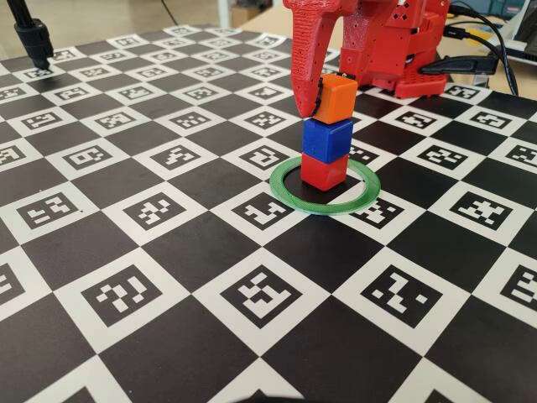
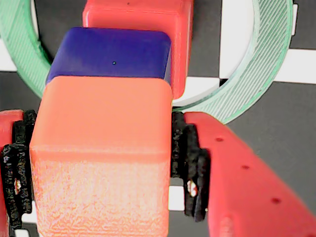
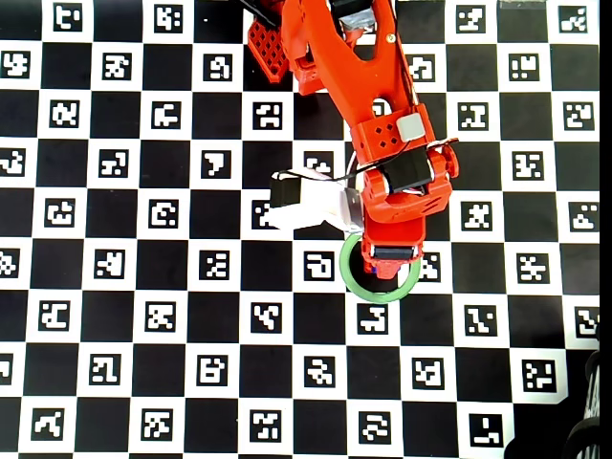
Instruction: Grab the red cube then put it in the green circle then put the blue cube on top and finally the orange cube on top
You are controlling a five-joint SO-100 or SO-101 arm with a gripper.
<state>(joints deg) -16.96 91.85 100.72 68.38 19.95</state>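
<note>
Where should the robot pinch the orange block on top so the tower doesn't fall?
On its two flat opposite side faces, coming straight down from above. The orange cube sits atop the blue cube and red cube, so a sideways push could topple them. The end effector already brackets those faces.

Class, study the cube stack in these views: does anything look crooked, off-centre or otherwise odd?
Yes. The orange cube, held between the jaws of the gripper, sits shifted and slightly twisted on the blue cube. The red cube stands inside the green circle, roughly centred.
</note>
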